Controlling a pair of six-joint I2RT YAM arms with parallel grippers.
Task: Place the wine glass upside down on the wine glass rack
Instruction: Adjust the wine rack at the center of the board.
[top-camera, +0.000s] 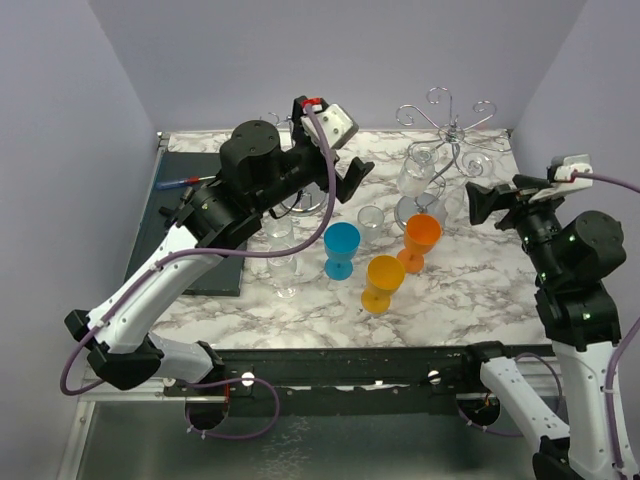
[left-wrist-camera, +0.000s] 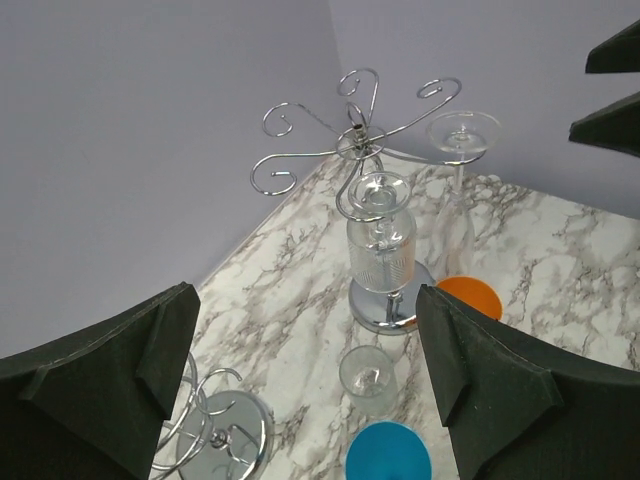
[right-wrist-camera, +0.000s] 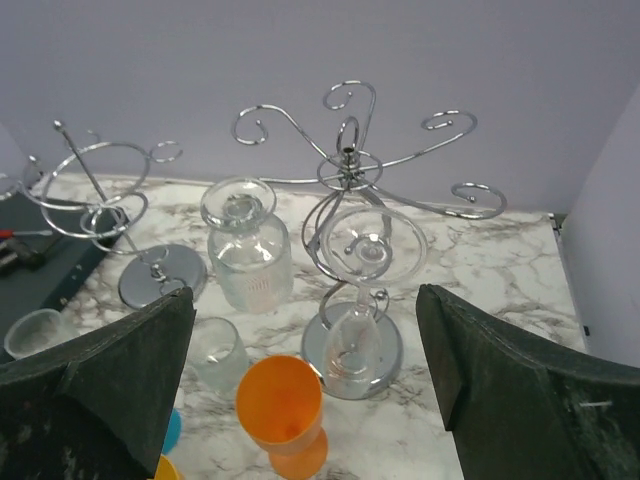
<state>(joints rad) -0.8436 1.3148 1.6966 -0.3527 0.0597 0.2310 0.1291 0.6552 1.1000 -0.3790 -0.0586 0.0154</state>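
The clear wine glass (right-wrist-camera: 366, 247) hangs foot-up, bowl-down on the chrome rack (right-wrist-camera: 347, 166); left gripper (left-wrist-camera: 306, 320) and right gripper (right-wrist-camera: 305, 320) both gape wide, empty.

A ribbed glass (right-wrist-camera: 245, 255) and a wine glass (right-wrist-camera: 367, 245) crowd the wine glass rack's (right-wrist-camera: 385, 350) near arms; its rear hooks seem free. An orange cup (right-wrist-camera: 282, 405) and a tumbler (right-wrist-camera: 218, 350) block the front.

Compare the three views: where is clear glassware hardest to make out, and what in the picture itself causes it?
Top external view: soft, even light, faint shadows; the small clear glass tumbler nearly vanishes against the grey-veined marble tabletop. Left wrist view: the ribbed clear glass hanging on the chrome wire rack reads crisply, its ribs catching light. Right wrist view: glints on chrome, no washout.
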